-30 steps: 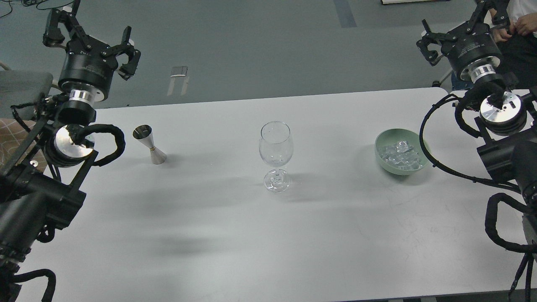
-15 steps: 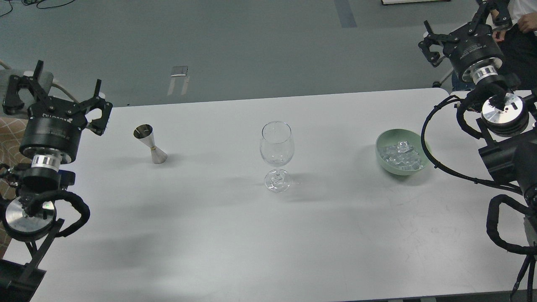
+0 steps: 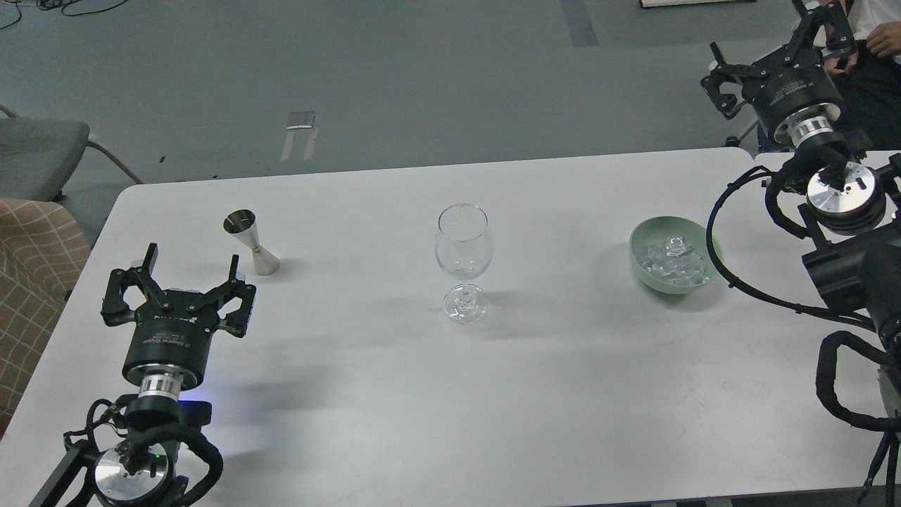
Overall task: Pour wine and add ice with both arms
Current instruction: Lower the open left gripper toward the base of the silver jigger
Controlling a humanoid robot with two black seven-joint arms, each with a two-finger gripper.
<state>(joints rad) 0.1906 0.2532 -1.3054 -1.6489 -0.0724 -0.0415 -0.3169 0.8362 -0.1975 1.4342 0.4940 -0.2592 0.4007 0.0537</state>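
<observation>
An empty clear wine glass point(image 3: 462, 260) stands upright at the table's middle. A steel jigger point(image 3: 252, 242) stands to its left. A pale green bowl point(image 3: 644, 243) to the right holds a heap of clear ice chunks point(image 3: 672, 259). My left gripper point(image 3: 188, 263) is open and empty, well above the table just in front of and left of the jigger, not touching it. My right gripper point(image 3: 773, 34) is open and empty, raised beyond the table's far right corner, well behind the bowl.
The white table point(image 3: 422, 394) ends at a rounded far left corner. A grey chair point(image 3: 35, 155) and a checked cushion point(image 3: 32, 282) stand to the left. A person point(image 3: 869, 42) sits at the far right behind my right arm. Black cables point(image 3: 725, 232) loop beside the bowl.
My left arm has swung down and in from beyond the far left table edge to well above the table near the jigger. The right arm has barely shifted.
</observation>
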